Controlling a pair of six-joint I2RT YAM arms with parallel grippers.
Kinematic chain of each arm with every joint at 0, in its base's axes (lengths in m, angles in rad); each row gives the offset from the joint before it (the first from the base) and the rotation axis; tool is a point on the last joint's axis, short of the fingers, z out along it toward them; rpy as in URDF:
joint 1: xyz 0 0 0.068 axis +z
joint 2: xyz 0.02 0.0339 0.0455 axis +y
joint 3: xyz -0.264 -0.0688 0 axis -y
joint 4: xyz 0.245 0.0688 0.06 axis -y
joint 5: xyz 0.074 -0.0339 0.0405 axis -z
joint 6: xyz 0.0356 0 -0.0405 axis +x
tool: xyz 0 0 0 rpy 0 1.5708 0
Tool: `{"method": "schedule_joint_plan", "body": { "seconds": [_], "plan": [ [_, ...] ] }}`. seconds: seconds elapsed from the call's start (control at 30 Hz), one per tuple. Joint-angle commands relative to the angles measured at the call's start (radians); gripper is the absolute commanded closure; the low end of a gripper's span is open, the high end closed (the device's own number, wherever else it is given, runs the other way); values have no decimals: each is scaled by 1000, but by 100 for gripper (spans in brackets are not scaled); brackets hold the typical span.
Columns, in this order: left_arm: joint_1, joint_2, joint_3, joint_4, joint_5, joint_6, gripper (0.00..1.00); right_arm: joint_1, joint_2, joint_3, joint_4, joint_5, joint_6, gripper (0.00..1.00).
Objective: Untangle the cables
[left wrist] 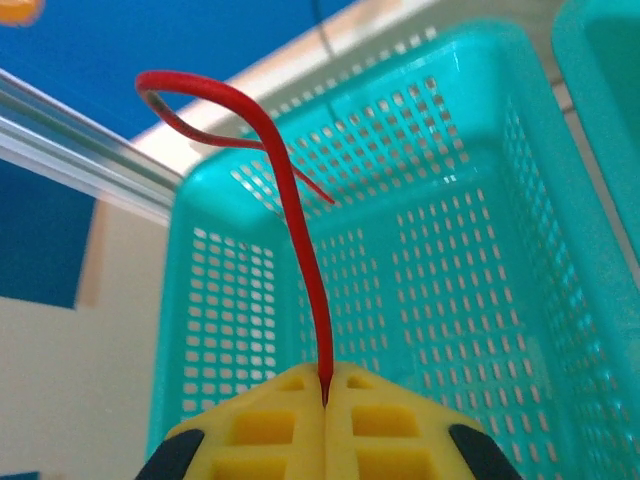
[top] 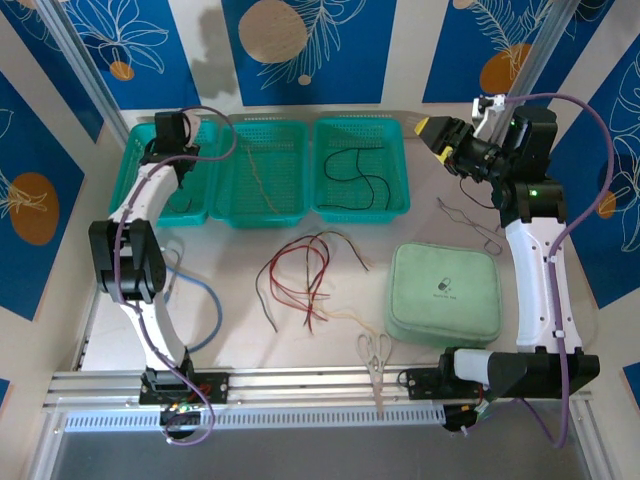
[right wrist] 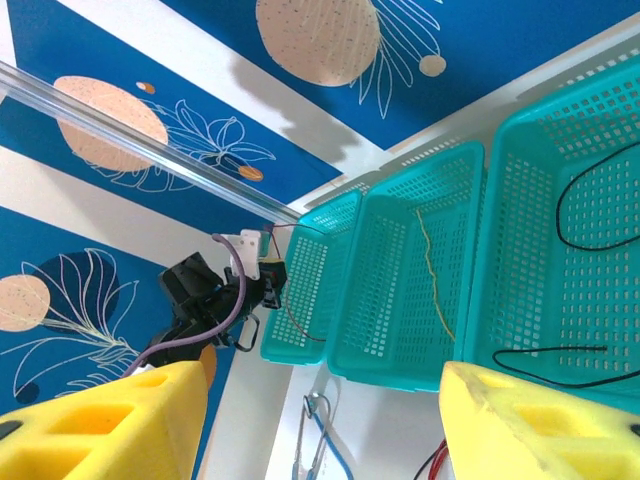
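Progress check on the untangling: I'd call it partly done. The left gripper (left wrist: 325, 395) is clamped on one red cable (left wrist: 303, 250), with the left basket (left wrist: 230, 290) straight ahead of its fingertips, so that one looks about ready to be dropped in. Off to that gripper's right, the middle basket (top: 232, 195) has a yellow-tan cable (top: 262, 172) in it, and the right basket (top: 398, 170) beyond it has the black cables (top: 362, 180). It seems to be sorting by colour.

What's left is the loose bunch (top: 300, 280) on the surface (top: 420, 225), back toward the arm bases from both grippers, roughly between them. I can see several red cables, a dark one and a pale one there, crossing each other. So there's a fair bit to go.

The held red cable's long axis runs straight out from the pinched fingertips toward the basket. It then hooks over to the left into a small loop, and the free end points back to the right.

The right gripper (top: 437, 137) has its jaws apart with nothing between them, and the right basket is just beside it.
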Motion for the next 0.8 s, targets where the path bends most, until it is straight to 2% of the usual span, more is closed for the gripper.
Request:
{"method": "schedule_joint_plan", "body": {
  "seconds": [0.0, 0.07, 0.17, 0.6, 0.73, 0.77],
  "plan": [
    [54, 32, 32, -110, 100, -121, 100, 8, -17, 9, -16, -4, -16, 37],
    [85, 74, 96, -210, 202, -164, 100, 11, -16, 13, -18, -3, -15, 37],
    [106, 140, 181, -312, 254, -179, 100, 17, -17, 14, -19, 2, -18, 37],
    [113, 341, 374, -413, 306, -183, 100, 42, -22, 35, -62, 27, -31, 37],
    [114, 360, 386, -417, 310, -194, 100, 54, -26, 37, -63, 38, -26, 37],
    [114, 351, 382, -414, 308, -201, 94, 57, -26, 40, -65, 39, -27, 37]
  ]
}}
